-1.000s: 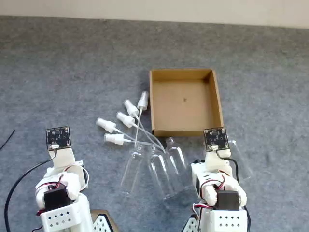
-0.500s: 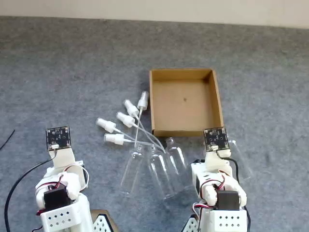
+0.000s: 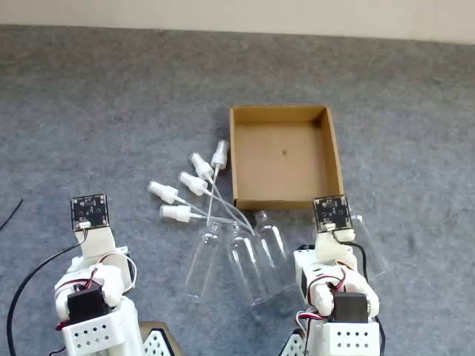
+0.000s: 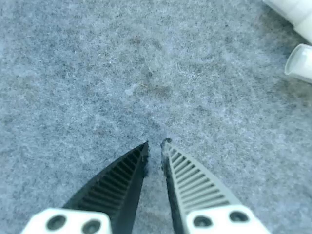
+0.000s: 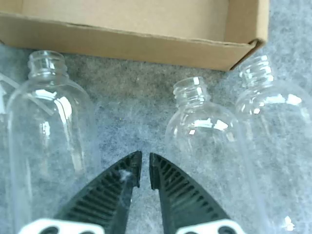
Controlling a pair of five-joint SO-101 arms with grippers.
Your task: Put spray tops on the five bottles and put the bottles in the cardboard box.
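1. Since none of the clear bottles [image 3: 247,263] has a spray top on, the task looks barely begun. They lie on their sides just near of the cardboard box [image 3: 233,159], open necks pointing far, and one lies to the right of the right arm [image 3: 334,278].
2. The white spray tops [image 3: 193,182] lie fanned out just left of the box, thin tubes trailing toward the bottles. They were probably laid there so either arm can reach them.
3. The box sits open-topped with nothing inside, seemingly waiting for finished bottles.
4. The right gripper [image 5: 145,156] hangs low between two bottles, its jaws almost together and gripping nothing.
5. The left gripper [image 4: 155,144] hovers over bare cloth to the left of the bottles, tips nearly touching, also empty.
6. A grey felt-like cloth [image 3: 111,111] covers the table. A pale strip [image 3: 237,13] runs along its far edge, and a black cable [image 3: 10,213] lies at the left.
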